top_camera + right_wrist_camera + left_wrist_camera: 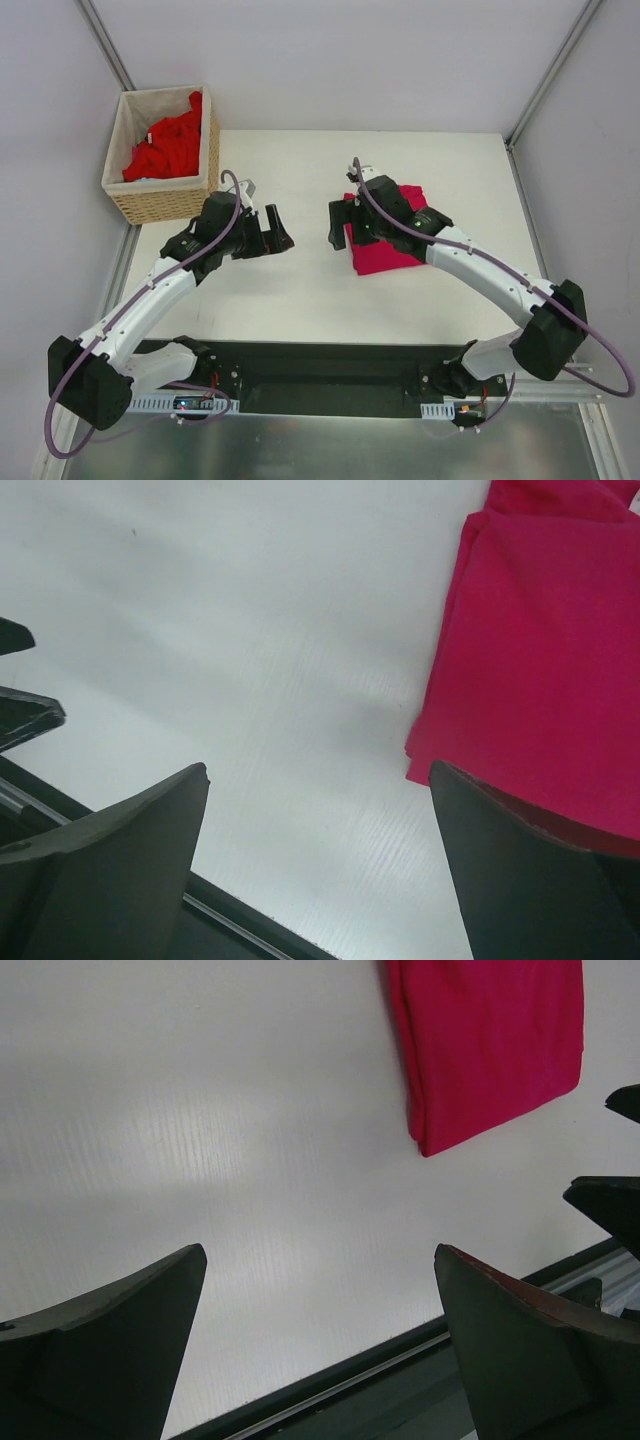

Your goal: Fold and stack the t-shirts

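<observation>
A folded magenta t-shirt (381, 258) lies flat on the white table, right of centre, partly under my right arm. It shows at the top right of the left wrist view as a folded t-shirt (490, 1040), and along the right of the right wrist view as the same t-shirt (540, 670). Brighter red t-shirts (165, 150) are heaped in the wicker basket. My left gripper (272, 238) (320, 1250) hangs open over bare table, left of the folded shirt. My right gripper (335, 227) (320, 767) is open too, at the shirt's left edge, nothing between its fingers.
The woven wicker basket (165, 205) with a white liner stands at the table's back left corner. A dark rail (330, 365) runs along the near edge between the arm bases. The two grippers face each other a short gap apart.
</observation>
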`<state>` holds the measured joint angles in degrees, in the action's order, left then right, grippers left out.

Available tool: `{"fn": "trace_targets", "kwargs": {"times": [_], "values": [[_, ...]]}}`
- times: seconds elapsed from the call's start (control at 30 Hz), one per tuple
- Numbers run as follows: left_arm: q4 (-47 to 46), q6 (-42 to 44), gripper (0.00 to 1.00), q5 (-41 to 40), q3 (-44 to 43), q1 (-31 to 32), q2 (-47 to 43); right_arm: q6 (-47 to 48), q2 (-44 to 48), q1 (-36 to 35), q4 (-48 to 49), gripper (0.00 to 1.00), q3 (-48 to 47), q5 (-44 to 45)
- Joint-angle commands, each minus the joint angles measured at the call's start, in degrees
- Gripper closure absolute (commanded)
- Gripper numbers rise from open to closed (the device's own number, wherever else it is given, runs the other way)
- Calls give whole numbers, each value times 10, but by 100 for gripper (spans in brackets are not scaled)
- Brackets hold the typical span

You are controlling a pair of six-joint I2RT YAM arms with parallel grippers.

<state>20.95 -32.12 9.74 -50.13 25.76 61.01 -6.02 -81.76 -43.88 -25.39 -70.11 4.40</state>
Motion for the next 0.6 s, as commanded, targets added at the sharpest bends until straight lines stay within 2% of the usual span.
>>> {"fn": "trace_targets", "kwargs": {"times": [0.0, 0.2, 0.57], "values": [[6, -9, 1, -5, 7, -6, -20, -15, 19, -27, 19, 4, 4, 41], [6, -11, 1, -5, 15, -6, -36, -9, 40, -49, 8, 3, 2, 70], [6, -11, 1, 0, 12, -5, -63, 9, 135, -77, -2, 3, 9, 132]]}}
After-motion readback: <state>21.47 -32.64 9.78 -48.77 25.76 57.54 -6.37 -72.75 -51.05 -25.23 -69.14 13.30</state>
